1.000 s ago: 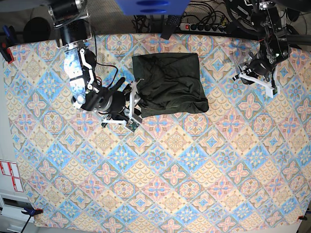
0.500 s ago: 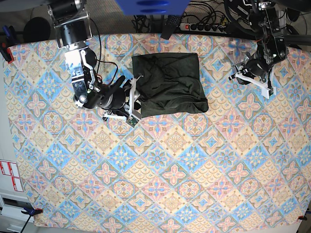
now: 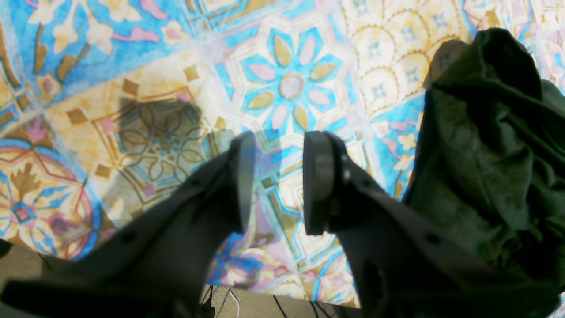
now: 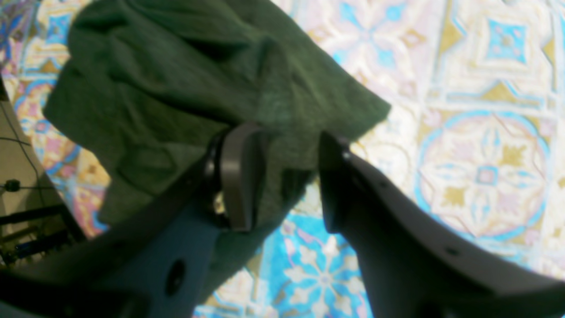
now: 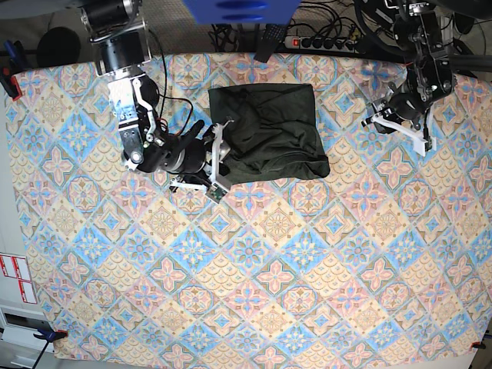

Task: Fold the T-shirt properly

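From my station I find the dark olive-green, soft knit T-shirt (image 5: 269, 127) bunched at the upper middle of the base view, lying on the desk with its multicoloured tile-patterned top (image 5: 254, 261). Its creases and doubled layers suggest to me that the fabric still needs spreading before a neat fold can begin. My black right gripper (image 4: 282, 181) has its fingers parted; in its wrist view one overlaps the cloth and the other stands by the edge, so I judge I have it there to take hold of that border, though I see nothing pinched. My black left gripper (image 3: 278, 183) is also open and empty, over bare pattern beside the shirt, at the right of the base view, probably parked to leave the right arm room. I'd want a shallow grasp next, since thin fabric could bunch further if dragged.
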Available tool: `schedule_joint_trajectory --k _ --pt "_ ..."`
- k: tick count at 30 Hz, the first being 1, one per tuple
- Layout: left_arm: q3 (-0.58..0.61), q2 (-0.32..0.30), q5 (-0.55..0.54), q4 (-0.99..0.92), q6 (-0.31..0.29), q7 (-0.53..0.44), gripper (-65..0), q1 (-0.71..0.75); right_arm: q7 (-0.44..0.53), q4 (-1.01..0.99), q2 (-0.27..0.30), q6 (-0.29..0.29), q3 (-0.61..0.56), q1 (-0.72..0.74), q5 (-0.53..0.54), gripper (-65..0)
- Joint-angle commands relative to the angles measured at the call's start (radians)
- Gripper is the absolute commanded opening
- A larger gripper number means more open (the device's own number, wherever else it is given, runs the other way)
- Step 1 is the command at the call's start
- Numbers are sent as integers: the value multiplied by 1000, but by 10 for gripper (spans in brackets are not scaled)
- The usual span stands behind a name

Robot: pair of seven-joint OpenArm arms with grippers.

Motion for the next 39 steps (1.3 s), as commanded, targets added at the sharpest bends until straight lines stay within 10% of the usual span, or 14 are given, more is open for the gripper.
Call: schedule_joint_trajectory --k 1,8,16,39 --pt "-6 -12 -4 20 -1 -6 -462 -2 15 10 1 6 1 21 19 -413" --pt "-6 -12 -4 20 -1 -9 -462 -4 19 -57 0 6 -33 25 19 -422" --pt "-6 -12 -4 20 -1 -10 -462 -5 19 -70 0 9 -57 21 19 -622" --pt "-11 -13 -1 20 -1 -12 -461 -9 2 233 112 20 -356 8 174 -614"
